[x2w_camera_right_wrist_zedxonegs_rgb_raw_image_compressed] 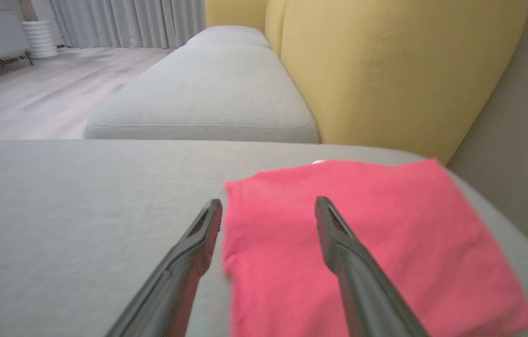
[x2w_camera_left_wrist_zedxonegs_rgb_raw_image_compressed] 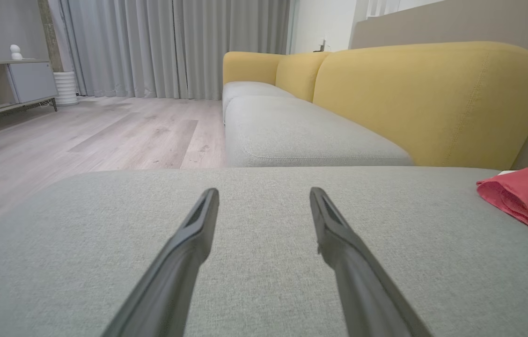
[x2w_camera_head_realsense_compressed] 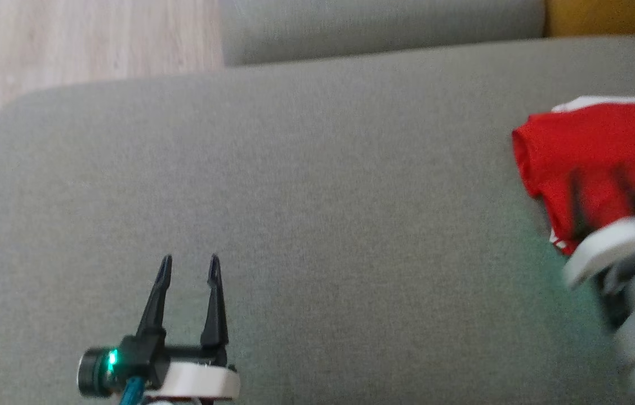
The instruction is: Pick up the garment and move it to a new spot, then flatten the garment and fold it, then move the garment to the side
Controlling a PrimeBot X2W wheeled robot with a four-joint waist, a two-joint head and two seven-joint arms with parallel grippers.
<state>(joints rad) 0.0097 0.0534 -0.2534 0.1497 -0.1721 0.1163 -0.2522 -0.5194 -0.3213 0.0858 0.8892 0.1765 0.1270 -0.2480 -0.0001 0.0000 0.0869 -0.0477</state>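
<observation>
A folded red garment [x2w_camera_head_realsense_compressed: 593, 152] with a white edge lies flat at the right end of the grey cushion [x2w_camera_head_realsense_compressed: 306, 185]. My right gripper [x2w_camera_head_realsense_compressed: 599, 185] hovers over its near left part, blurred in the head view. In the right wrist view the right gripper [x2w_camera_right_wrist_zedxonegs_rgb_raw_image_compressed: 268, 208] stands open, its left finger beside the garment's [x2w_camera_right_wrist_zedxonegs_rgb_raw_image_compressed: 367, 243] left edge and its right finger over the cloth. My left gripper [x2w_camera_head_realsense_compressed: 189, 264] is open over bare cushion at the lower left, nothing between its fingers. The left wrist view shows the left gripper [x2w_camera_left_wrist_zedxonegs_rgb_raw_image_compressed: 264, 196] open, with the garment [x2w_camera_left_wrist_zedxonegs_rgb_raw_image_compressed: 526, 194] far to the right.
The grey cushion's rounded left edge drops to a pale wood floor [x2w_camera_head_realsense_compressed: 70, 39]. A second grey seat cushion [x2w_camera_left_wrist_zedxonegs_rgb_raw_image_compressed: 292, 131] and yellow backrests [x2w_camera_left_wrist_zedxonegs_rgb_raw_image_compressed: 428, 98] lie beyond. A low cabinet [x2w_camera_left_wrist_zedxonegs_rgb_raw_image_compressed: 11, 79] and curtains [x2w_camera_left_wrist_zedxonegs_rgb_raw_image_compressed: 161, 47] stand across the room.
</observation>
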